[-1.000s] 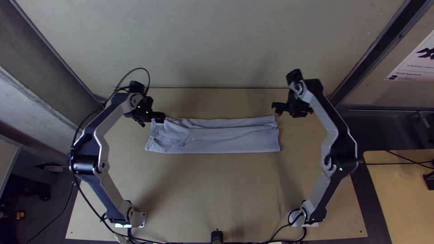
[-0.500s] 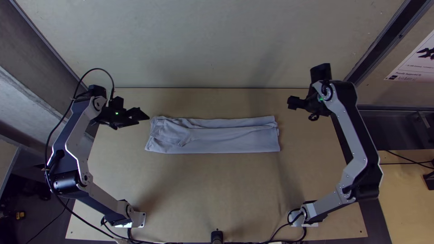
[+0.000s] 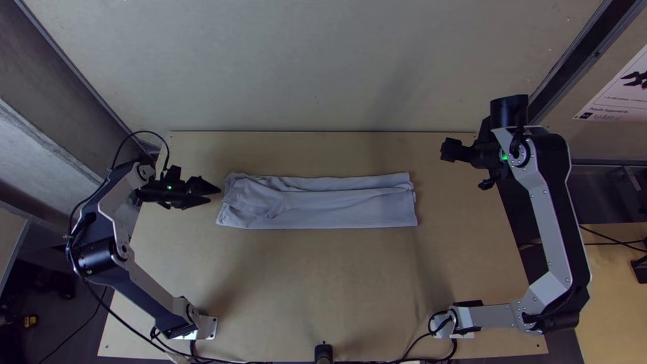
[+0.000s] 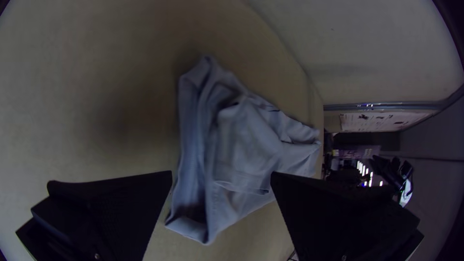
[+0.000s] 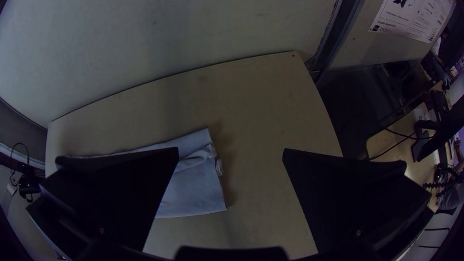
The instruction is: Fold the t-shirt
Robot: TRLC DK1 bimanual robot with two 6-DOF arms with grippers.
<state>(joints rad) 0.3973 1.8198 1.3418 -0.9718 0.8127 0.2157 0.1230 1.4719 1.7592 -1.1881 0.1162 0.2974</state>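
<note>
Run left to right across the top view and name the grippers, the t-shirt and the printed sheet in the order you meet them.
Left gripper, folded t-shirt, right gripper, printed sheet.

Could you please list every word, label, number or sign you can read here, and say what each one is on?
Wall sheet: has print, mostly too small or blurred to read; I leave it unquoted.
Purplish panel in the room behind: too blurred to read.
T-shirt: no lettering that I can make out.
</note>
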